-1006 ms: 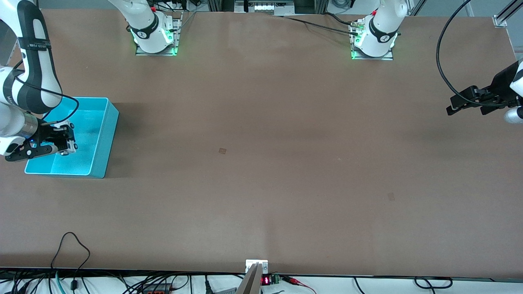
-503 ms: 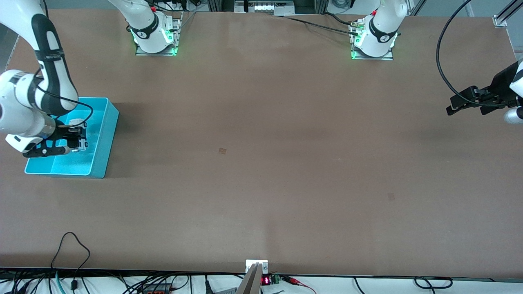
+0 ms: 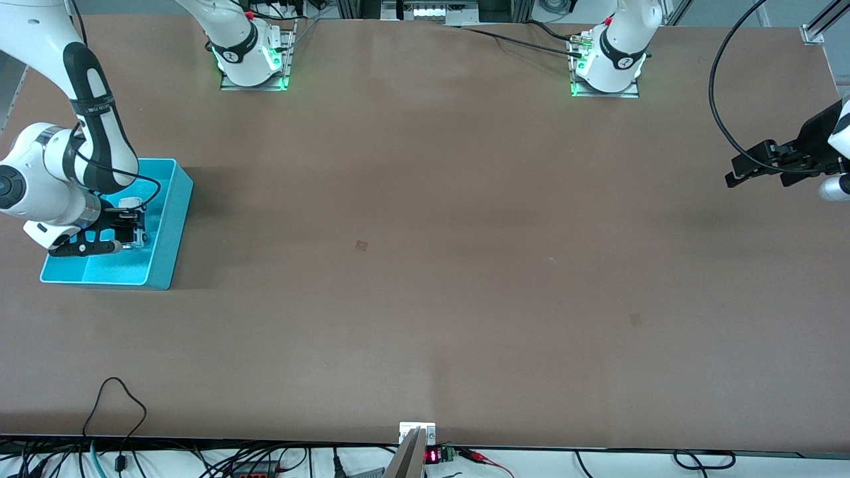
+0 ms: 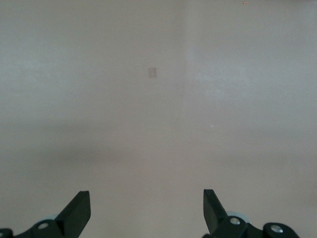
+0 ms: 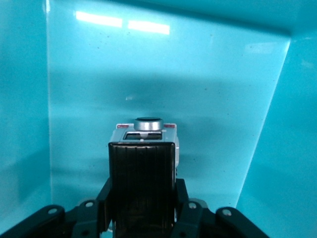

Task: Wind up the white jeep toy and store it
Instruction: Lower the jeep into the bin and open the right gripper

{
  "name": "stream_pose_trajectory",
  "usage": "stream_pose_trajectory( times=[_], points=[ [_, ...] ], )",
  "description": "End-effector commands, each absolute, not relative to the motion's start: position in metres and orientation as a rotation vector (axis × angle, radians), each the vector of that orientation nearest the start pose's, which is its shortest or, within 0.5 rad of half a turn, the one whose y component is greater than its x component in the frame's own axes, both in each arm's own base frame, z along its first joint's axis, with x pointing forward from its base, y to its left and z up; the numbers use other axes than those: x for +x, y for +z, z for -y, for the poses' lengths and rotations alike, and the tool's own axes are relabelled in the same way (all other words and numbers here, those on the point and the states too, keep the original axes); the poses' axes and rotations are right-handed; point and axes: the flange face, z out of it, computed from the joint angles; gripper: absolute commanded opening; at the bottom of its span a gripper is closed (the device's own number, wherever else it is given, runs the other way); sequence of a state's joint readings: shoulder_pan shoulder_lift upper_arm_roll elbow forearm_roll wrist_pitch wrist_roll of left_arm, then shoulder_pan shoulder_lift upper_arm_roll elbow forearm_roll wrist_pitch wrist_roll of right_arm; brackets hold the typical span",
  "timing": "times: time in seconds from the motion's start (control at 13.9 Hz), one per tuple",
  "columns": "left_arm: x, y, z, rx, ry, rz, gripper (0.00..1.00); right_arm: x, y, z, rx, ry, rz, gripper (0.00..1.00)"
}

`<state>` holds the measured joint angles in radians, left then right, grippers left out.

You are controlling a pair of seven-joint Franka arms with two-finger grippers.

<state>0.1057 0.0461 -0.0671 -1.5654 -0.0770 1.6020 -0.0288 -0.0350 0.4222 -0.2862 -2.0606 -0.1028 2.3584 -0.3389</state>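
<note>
The small white jeep toy with a black roof panel [image 5: 142, 163] sits inside the turquoise plastic bin [image 3: 166, 229], which rests on the brown tabletop [image 3: 431, 265] at the right arm's end. In the right wrist view the toy's long axis runs straight away from the camera toward 12 o'clock, where a round spare wheel caps its end wall, with the black ribbed roof facing up. The right pincer [image 5: 142, 210] is over the bin with its fingers [image 5: 104, 203] at the toy's two flanks; whether they press on it or stand just clear cannot be told. In the front view only a sliver of the toy [image 3: 130, 202] shows at the pincer's 3 o'clock, the rest hidden by the wrist and cable. The toy's spare wheel and end window can be made out in the right wrist view.

The left pincer [image 3: 734, 178] waits over the tabletop's edge at the left arm's end, its fingers [image 4: 77, 213] spread wide over bare surface.

Compared with half a second earlier, the right arm has shifted toward 3 o'clock in the front view, more of the bin's floor now covered by it; the left arm has not moved.
</note>
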Motion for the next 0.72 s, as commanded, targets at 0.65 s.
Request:
stream_pose_trajectory(
  times=[0.65],
  points=[
    [0.5666,0.6068,-0.0175,-3.198,0.014,0.103,1.0,0.5468,0.2201,0.1878,-3.281,0.296,0.091,0.26]
  ],
)
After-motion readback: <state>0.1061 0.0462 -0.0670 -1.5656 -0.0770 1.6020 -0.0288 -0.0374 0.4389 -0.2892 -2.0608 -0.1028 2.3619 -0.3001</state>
